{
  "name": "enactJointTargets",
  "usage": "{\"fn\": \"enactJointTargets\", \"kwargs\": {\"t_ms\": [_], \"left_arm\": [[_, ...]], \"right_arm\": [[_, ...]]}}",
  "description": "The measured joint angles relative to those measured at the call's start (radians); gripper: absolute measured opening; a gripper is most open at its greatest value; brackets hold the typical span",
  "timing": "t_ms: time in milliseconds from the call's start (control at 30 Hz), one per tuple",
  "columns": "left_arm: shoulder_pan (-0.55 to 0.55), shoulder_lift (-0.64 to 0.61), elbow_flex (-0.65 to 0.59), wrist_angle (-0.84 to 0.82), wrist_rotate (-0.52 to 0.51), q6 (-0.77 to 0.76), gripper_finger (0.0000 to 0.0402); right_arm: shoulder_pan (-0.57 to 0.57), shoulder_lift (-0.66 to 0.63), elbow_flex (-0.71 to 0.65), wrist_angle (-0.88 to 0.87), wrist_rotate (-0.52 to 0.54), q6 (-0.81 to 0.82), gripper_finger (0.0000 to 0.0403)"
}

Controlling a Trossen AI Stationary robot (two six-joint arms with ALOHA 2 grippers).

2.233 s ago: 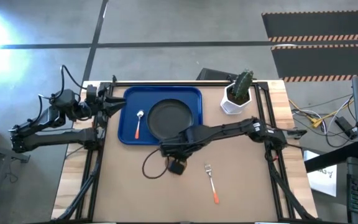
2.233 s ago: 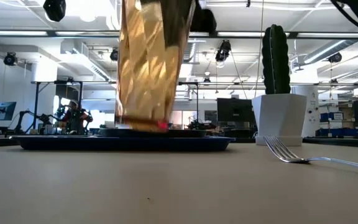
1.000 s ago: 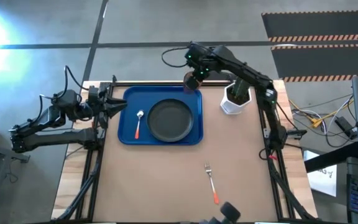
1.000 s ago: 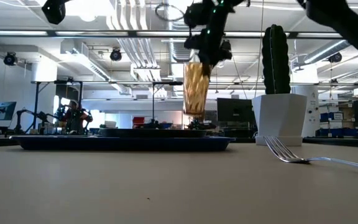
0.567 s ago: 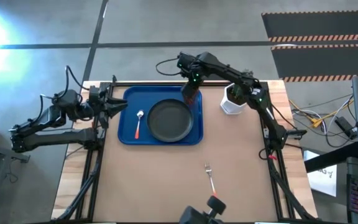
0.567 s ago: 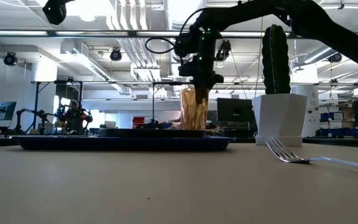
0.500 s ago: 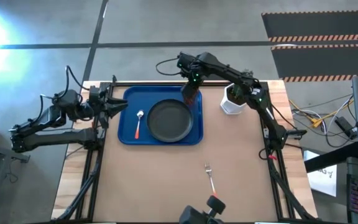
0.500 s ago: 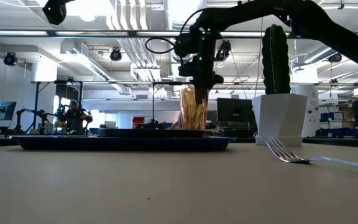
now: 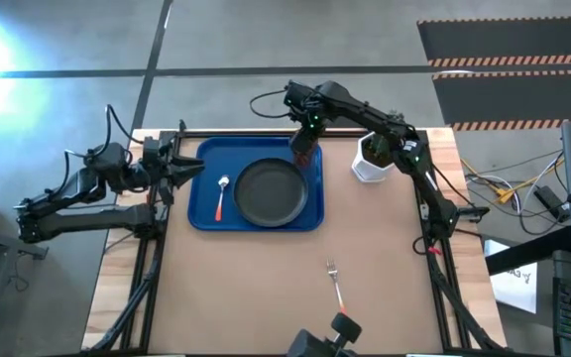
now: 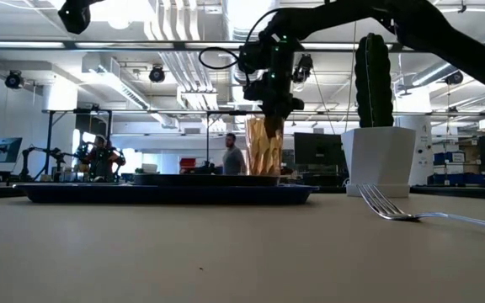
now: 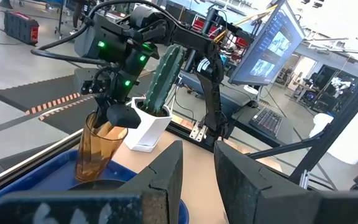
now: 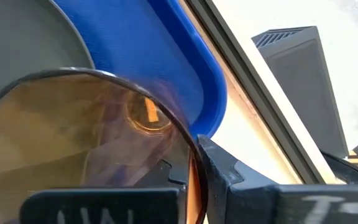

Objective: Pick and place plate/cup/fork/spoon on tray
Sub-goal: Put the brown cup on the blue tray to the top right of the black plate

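The amber ribbed cup [image 9: 305, 159] stands about upright over the far right corner of the blue tray [image 9: 206, 159], and my right gripper [image 10: 269, 114] is shut on its rim from above. Its base is hidden behind the plate's rim in the low view. The black plate [image 9: 271, 191] and the orange-handled spoon [image 9: 220, 198] lie flat in the tray. The fork [image 9: 337, 288] lies on the bare table toward the near edge. Just off the tray's left side, my left gripper [image 11: 197, 177] waits, open and with nothing in it. My right gripper holds the cup by its rim [image 12: 188, 146], on the side toward the tray's far right corner. One finger is inside the cup and one finger [image 12: 229, 174] is outside, with the thin wall between them. The fingers slant steeply down from above. Whether the base touches the tray, I cannot tell.
A white pot with a green cactus [image 9: 375, 159] stands just right of the tray's far right corner, close to my right arm. A dark device [image 9: 320, 337] sits at the table's near edge. Bare brown table lies between the tray and the fork.
My right gripper has come across with the cup toward the tray's far right corner, moving away from the near edge. The cup has moved from over the near middle of the table to over the tray, staying about upright. In the last half second both have kept still.
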Motion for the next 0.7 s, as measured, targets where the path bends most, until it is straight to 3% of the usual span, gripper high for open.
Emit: {"fn": "enactJointTargets", "kwargs": {"t_ms": [433,700], "left_arm": [[-0.001,0.002,0.000,0.001,0.000,0.000,0.0074],[0.000,0.002,0.000,0.001,0.000,0.000,0.0074]], "right_arm": [[0.000,-0.001,0.000,0.001,0.001,-0.005,0.0077],[-0.006,-0.001,-0.005,0.007,0.000,-0.007,0.0093]]}}
